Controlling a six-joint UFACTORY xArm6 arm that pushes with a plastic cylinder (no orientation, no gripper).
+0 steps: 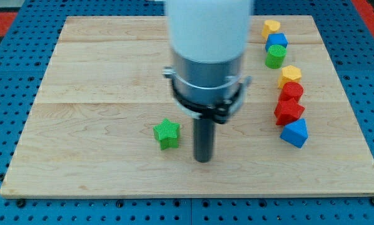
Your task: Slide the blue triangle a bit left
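The blue triangle [294, 133] lies at the view's right, lowest in a column of blocks. My tip [202, 159] rests on the wooden board [99, 81] near the bottom centre, well to the left of the blue triangle and apart from it. The green star [167, 134] sits just left of my tip, not touching it.
Above the blue triangle stand a red star [289, 112], a red block [292, 91], a yellow block [289, 75], a green cylinder [275, 55], a blue block [277, 40] and a yellow block [271, 27]. The arm's white and grey body [207, 56] hides the board's centre.
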